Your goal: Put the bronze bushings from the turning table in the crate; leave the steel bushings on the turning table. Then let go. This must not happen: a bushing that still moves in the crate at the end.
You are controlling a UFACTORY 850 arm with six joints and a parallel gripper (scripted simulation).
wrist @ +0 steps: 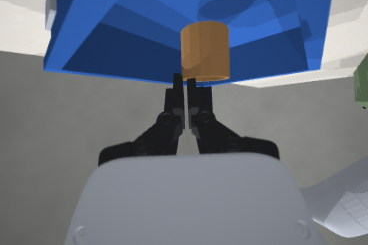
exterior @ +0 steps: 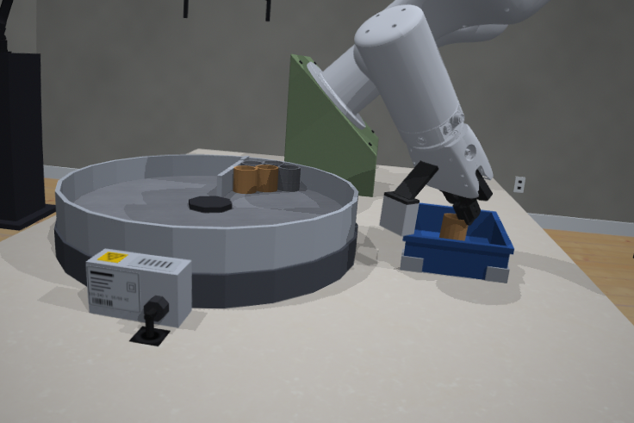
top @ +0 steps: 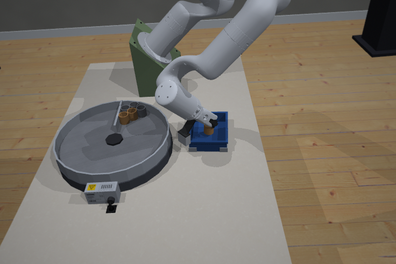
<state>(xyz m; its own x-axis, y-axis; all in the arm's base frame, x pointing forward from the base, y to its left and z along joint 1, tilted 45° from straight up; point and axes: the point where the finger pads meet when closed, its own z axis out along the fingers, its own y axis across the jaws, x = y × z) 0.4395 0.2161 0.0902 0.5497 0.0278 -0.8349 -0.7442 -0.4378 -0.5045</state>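
Observation:
My gripper (top: 213, 123) (exterior: 468, 220) (wrist: 185, 85) is shut on the wall of a bronze bushing (top: 209, 130) (exterior: 452, 228) (wrist: 205, 51), which hangs from the fingertips inside the blue crate (top: 209, 147) (exterior: 440, 256) (wrist: 75, 11). The front rim hides its lower end in the exterior view, so I cannot tell whether it touches the floor. On the turning table (top: 126, 167) (exterior: 204, 246) two bronze bushings (top: 124, 118) (exterior: 245, 180) stand side by side near the divider. Three steel bushings (top: 141, 111) (exterior: 290, 179) stand beside and behind them, touching or nearly so.
The divider (top: 118, 113) (exterior: 230, 175) and a black hub (top: 114, 139) (exterior: 209, 204) rise from the turning table. A grey control box (top: 102, 193) (exterior: 138, 285) stands in front of it. The wrist camera housing (top: 184, 138) (exterior: 399, 214) hangs beside the crate's left wall. The green arm mount (top: 147, 77) (exterior: 322, 136) stands behind.

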